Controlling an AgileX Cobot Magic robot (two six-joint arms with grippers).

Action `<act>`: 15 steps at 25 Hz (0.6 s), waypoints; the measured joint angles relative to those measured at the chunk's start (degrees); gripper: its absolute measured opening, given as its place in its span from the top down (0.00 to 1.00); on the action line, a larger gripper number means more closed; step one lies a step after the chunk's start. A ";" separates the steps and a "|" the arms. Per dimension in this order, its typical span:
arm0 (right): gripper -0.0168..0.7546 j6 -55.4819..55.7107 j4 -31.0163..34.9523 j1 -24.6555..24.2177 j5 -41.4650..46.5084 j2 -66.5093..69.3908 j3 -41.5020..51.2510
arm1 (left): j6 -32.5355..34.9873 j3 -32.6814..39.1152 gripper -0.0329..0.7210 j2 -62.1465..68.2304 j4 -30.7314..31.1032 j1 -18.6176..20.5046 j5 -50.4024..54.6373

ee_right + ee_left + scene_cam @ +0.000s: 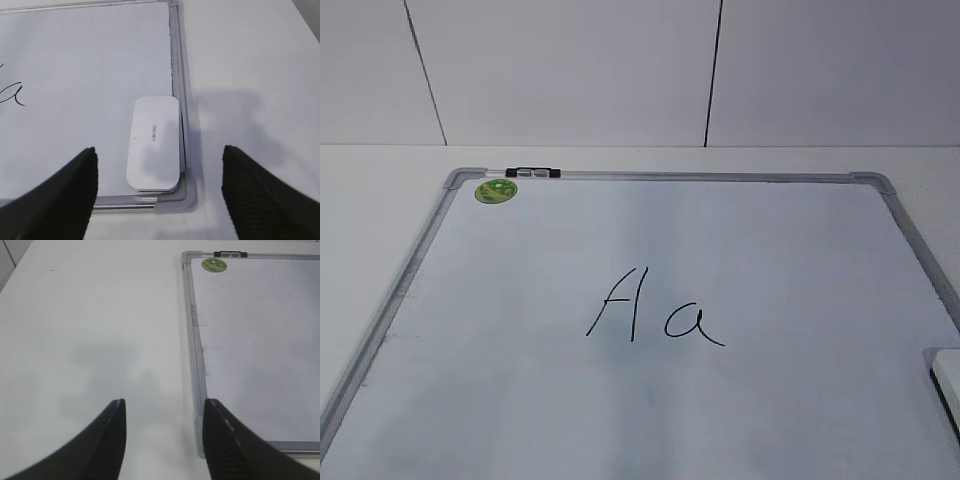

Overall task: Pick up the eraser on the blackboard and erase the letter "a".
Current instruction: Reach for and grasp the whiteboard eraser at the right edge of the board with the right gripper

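The blackboard [650, 410] is a white board in a silver frame, flat on the table. A capital "A" [620, 303] and the letter "a" [693, 325] are written in black near its middle. The eraser [153, 143], white with grey lettering, lies on the board's near right corner against the frame; its edge shows in the exterior view [948, 378]. My right gripper [159, 157] is open above it, jaws wide on either side. My left gripper [164, 412] is open and empty over the table beside the board's left frame [196, 345].
A round green sticker [495, 190] and a black-and-silver clip [533, 172] sit at the board's far left corner. White table [90, 325] surrounds the board. A white panelled wall [640, 70] stands behind.
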 joint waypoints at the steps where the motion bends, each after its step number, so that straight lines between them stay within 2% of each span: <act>1: 0.21 0.00 0.00 0.00 0.00 0.00 0.00 | 0.00 0.00 0.46 0.00 0.00 0.00 0.00; 15: 0.21 0.00 0.00 0.00 0.00 0.00 0.00 | 0.00 0.00 0.46 0.00 0.00 0.00 0.00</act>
